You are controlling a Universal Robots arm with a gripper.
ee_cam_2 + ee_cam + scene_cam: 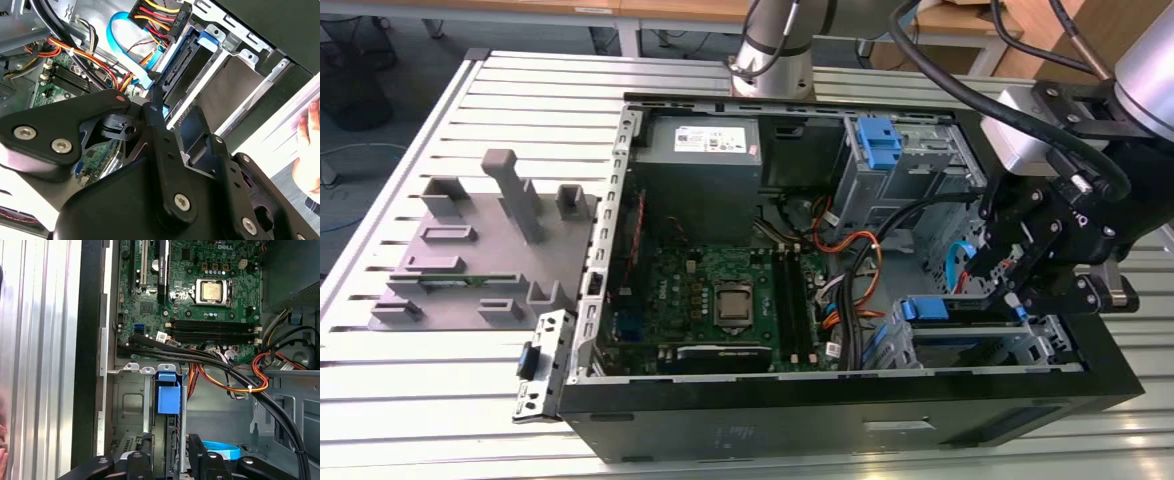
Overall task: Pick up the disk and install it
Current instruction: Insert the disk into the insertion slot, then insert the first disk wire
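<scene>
The disk (927,310) sits on edge in the lower drive cage at the case's front corner, on the exterior view's right. Its blue carrier tab (167,392) stands out above the cage, and its connector edge (182,60) faces the cables. My gripper (1003,290) hangs just above that cage. In the first wrist view its black fingers (137,465) stand apart on either side of the disk's narrow edge, with a gap on each side. The gripper (175,120) is open and holds nothing.
The open computer case (854,385) lies on a slatted metal table (440,380). Orange, black and blue cables (235,382) run beside the cage. A second blue latch (881,140) sits in the upper bay. A grey parts fixture (480,250) stands at the exterior view's left. A hand (309,150) rests near the case.
</scene>
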